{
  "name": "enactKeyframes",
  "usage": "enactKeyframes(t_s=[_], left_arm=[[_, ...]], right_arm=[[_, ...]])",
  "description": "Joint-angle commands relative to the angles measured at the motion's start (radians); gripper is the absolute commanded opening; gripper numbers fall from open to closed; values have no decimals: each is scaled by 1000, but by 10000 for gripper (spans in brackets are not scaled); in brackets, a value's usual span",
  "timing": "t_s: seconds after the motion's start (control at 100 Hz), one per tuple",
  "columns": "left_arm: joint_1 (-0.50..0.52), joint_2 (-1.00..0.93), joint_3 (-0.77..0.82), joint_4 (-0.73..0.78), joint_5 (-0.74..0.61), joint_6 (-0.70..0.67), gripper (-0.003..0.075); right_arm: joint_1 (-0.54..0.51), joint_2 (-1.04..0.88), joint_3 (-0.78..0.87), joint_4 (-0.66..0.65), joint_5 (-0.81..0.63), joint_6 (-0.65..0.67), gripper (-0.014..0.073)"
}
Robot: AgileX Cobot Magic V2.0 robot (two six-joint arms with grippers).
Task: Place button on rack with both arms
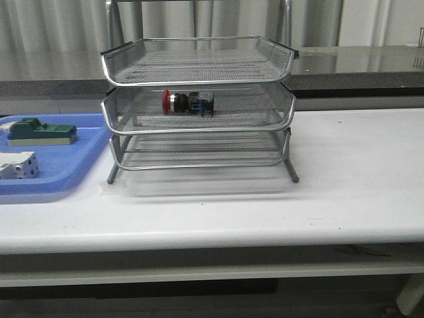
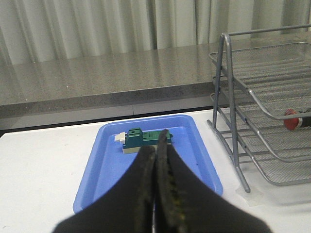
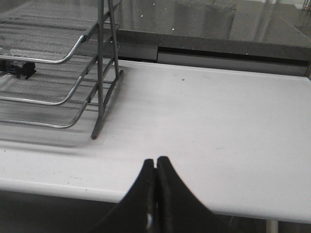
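The button [image 1: 188, 102], with its red head to the left and black-and-blue body, lies on its side on the middle tier of the silver wire rack [image 1: 199, 69]. Its red head also shows in the left wrist view [image 2: 292, 121], and its black end in the right wrist view [image 3: 18, 68]. My left gripper [image 2: 156, 143] is shut and empty, above the table in front of the blue tray. My right gripper [image 3: 155, 162] is shut and empty, over the table's front edge, to the right of the rack [image 3: 58, 58]. Neither arm shows in the front view.
A flat blue tray [image 1: 73, 169] left of the rack holds a green block [image 1: 41, 132] and a white boxy module [image 1: 18, 165]. The tray [image 2: 109, 167] and green block [image 2: 141, 139] also show in the left wrist view. A grey counter [image 1: 358, 63] runs behind the table.
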Motion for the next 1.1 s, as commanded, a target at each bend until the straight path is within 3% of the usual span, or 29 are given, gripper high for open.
enactKeyframes(t_s=[0.0, 0.27, 0.5, 1.09], left_arm=[[1, 5, -30, -16, -77, -9, -20], [1, 5, -30, -16, -77, -9, -20], [1, 5, -30, -16, -77, -9, -20], [1, 5, -30, -16, -77, -9, -20]], right_arm=[[-42, -47, 28, 19, -133, 1, -55], [-101, -208, 192, 69, -210, -2, -55], [-101, -218, 287, 85, -311, -2, -55], [-101, -218, 293, 84, -305, -2, -55]])
